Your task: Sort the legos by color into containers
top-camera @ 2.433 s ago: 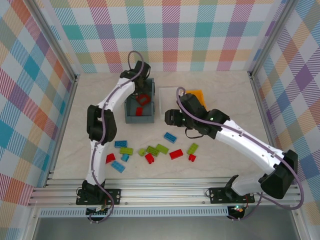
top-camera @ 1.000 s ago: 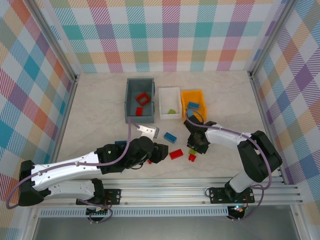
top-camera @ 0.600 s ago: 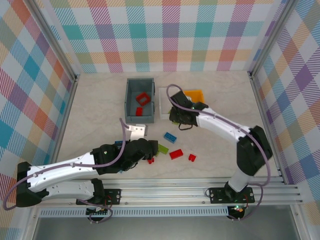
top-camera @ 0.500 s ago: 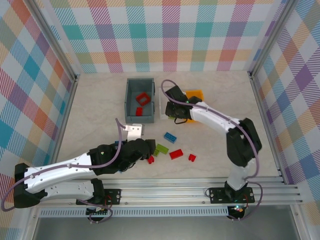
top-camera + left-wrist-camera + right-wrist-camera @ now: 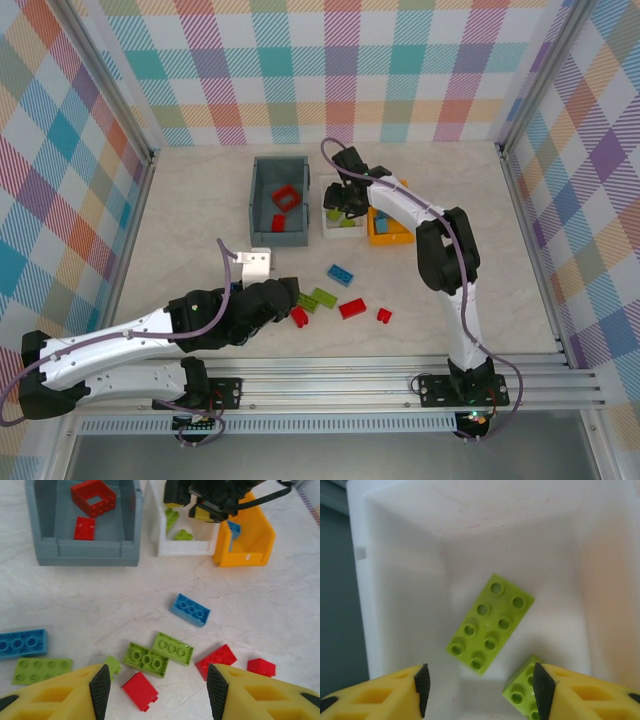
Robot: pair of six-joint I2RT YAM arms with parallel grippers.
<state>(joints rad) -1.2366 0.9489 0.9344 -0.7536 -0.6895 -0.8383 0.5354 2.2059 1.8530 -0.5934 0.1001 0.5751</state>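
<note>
My right gripper [image 5: 480, 690] hangs open inside the white container [image 5: 400, 605]. A lime green lego [image 5: 490, 621] lies flat on its floor, and a second green one [image 5: 520, 692] sits against my right finger. Seen from above, that gripper [image 5: 343, 200] is over the white container [image 5: 325, 228]. My left gripper [image 5: 158, 692] is open high over the loose legos, with a small red lego [image 5: 140, 691] on the table between its fingers. Two green legos [image 5: 159, 655] lie just beyond it. The grey-blue container [image 5: 85, 555] holds a red frame [image 5: 93, 491] and a red lego [image 5: 84, 528].
The orange container [image 5: 250, 540] stands to the right of the white one with a blue piece [image 5: 233, 528] inside. Loose on the table are a blue lego [image 5: 190, 610], several red ones [image 5: 216, 660], another blue [image 5: 22, 643] and green [image 5: 41, 670]. Checked walls [image 5: 340, 70] enclose the table.
My right gripper has gone from the loose legos up to the white container and opened, leaving a green lego there. My left gripper has risen and moved from the grey-blue container out over the pile, still open.
</note>
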